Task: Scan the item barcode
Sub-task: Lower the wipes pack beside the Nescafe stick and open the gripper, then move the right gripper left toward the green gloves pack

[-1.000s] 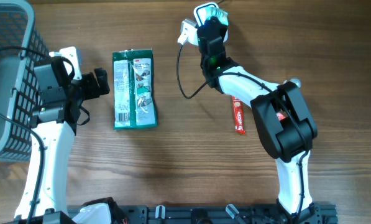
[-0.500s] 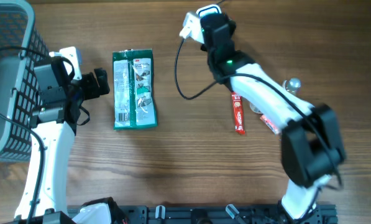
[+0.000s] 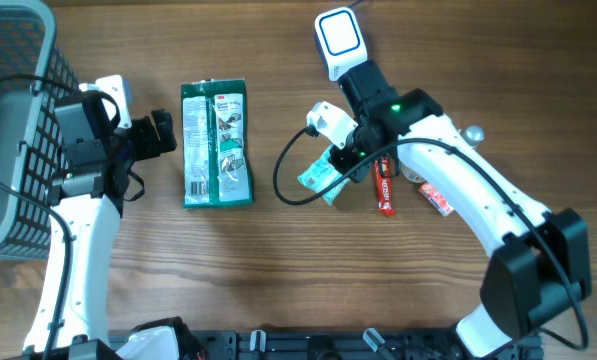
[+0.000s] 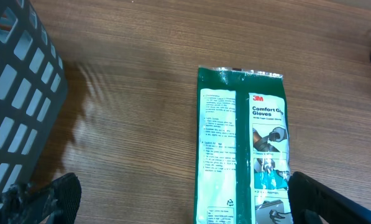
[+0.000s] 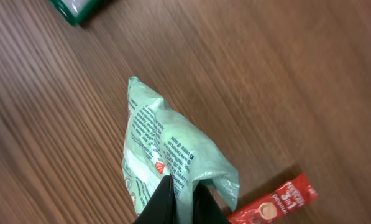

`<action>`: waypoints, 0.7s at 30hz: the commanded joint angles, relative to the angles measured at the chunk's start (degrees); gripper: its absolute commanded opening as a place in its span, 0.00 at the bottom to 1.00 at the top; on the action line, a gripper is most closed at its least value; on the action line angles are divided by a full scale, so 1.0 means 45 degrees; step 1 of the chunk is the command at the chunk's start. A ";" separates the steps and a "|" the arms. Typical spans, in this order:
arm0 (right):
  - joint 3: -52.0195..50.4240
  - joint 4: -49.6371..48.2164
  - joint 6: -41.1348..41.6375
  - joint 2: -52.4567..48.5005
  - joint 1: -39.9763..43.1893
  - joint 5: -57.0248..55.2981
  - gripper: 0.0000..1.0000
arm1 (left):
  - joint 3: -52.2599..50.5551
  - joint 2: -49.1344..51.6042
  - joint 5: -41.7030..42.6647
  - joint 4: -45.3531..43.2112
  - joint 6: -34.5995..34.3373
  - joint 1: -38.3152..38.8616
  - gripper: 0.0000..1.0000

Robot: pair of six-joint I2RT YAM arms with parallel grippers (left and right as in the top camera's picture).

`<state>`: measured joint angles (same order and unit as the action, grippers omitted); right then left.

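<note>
Right end effector: clenched on one edge of the pale green packet, held over the worktop, apart from the scanner.
Left end effector: released, beside the gloves pack.
Risk: the edge pinch is thin, so the packet may slip or droop and hide its barcode.

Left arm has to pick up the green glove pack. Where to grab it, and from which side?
Take the glove pack by its long left edge, coming in low from the left end effector's own side. The pack lies flat on the table, so probably only a thin edge can be pinched. That edge is the nearest, nothing blocks it, and the jaws are open.
</note>
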<state>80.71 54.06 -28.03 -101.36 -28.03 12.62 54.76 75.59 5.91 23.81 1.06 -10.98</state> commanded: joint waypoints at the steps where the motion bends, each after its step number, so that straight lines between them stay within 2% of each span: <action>1: -0.0083 -0.0257 0.0340 -0.0602 -0.0019 -0.0903 0.04 | 0.0097 0.0039 0.0053 -0.0029 0.0097 -0.0058 1.00; 2: -0.0083 -0.0257 0.0330 -0.0714 -0.0019 -0.0903 0.05 | 0.0097 0.0039 0.0053 -0.0029 0.0097 -0.0058 1.00; 3: -0.0083 -0.0257 0.0330 -0.0826 -0.0019 -0.0903 0.17 | 0.0097 0.0039 0.0053 -0.0024 0.0097 -0.0058 1.00; 4: -0.0083 -0.0248 0.0350 -0.0894 -0.0019 -0.0903 0.33 | 0.0097 0.0039 0.0053 -0.0024 0.0097 -0.0058 1.00; 5: -0.0083 -0.0243 0.0379 -0.0996 -0.0019 -0.0903 0.63 | 0.0097 0.0039 0.0053 -0.0029 0.0097 -0.0058 1.00; 7: -0.0083 -0.0379 0.0393 -0.1083 -0.0019 -0.0903 0.72 | 0.0097 0.0039 0.0053 -0.0024 0.0097 -0.0058 1.00; 8: -0.0083 -0.0753 0.0816 -0.1098 -0.0019 -0.0899 0.71 | 0.0097 0.0039 0.0053 -0.0024 0.0097 -0.0058 1.00; 10: -0.0087 -0.2108 0.3147 -0.1098 -0.0019 -0.0845 0.69 | 0.0097 0.0039 0.0053 -0.0024 0.0097 -0.0058 1.00; 11: -0.0083 -0.2778 0.4736 -0.1098 -0.0034 -0.0801 0.62 | 0.0097 0.0039 0.0053 -0.0024 0.0097 -0.0058 1.00; 14: -0.0087 -0.3633 1.0040 -0.1098 -0.0068 -0.0801 0.59 | 0.0097 0.0039 0.0053 -0.0024 0.0097 -0.0058 1.00; 15: -0.0097 -0.3628 1.1171 -0.1098 -0.0068 -0.0801 0.46 | 0.0097 0.0039 0.0053 -0.0024 0.0097 -0.0058 1.00; 16: -0.0175 -0.3759 1.2454 -0.1127 -0.0068 -0.0806 0.36 | 0.0097 0.0039 0.0053 -0.0024 0.0097 -0.0058 1.00; 18: -0.0627 -0.4371 1.5752 -0.1185 -0.0189 -0.0816 0.06 | 0.0097 0.0039 0.0053 -0.0029 0.0097 -0.0058 1.00; 19: -0.1054 -0.5032 1.6776 -0.1195 -0.0364 -0.0831 0.04 | 0.0097 0.0039 0.0053 -0.0029 0.0097 -0.0058 1.00; 21: -0.1700 -0.6018 1.7597 -0.1273 -0.0709 -0.1365 0.04 | 0.0097 0.0039 0.0053 -0.0024 0.0097 -0.0058 1.00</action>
<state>77.08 30.52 36.03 -105.12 -28.86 8.86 54.76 75.59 5.91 23.83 1.06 -10.98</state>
